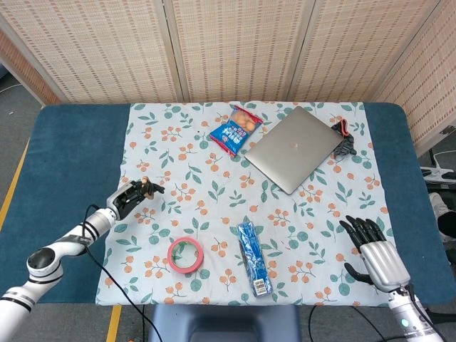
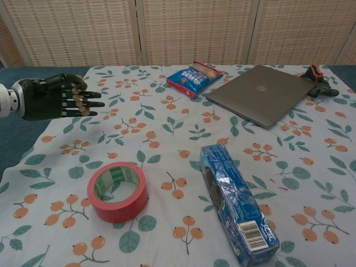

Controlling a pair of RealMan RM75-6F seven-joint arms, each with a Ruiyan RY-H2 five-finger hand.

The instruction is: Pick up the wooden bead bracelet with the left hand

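The wooden bead bracelet [image 2: 78,98] hangs across the fingers of my black left hand [image 2: 55,99], which holds it in the air above the left part of the floral cloth. In the head view that left hand [image 1: 132,196] shows the tan bracelet [image 1: 146,187] at its fingertips. My right hand [image 1: 374,253] hovers open near the table's front right corner, fingers spread, holding nothing; the chest view does not show it.
A red tape roll [image 2: 117,191] and a blue wrapped packet [image 2: 238,204] lie on the floral cloth [image 2: 167,139] at the front. A blue snack bag [image 2: 194,77], a grey laptop [image 2: 261,94] and a small black-and-red object [image 2: 318,86] sit at the back.
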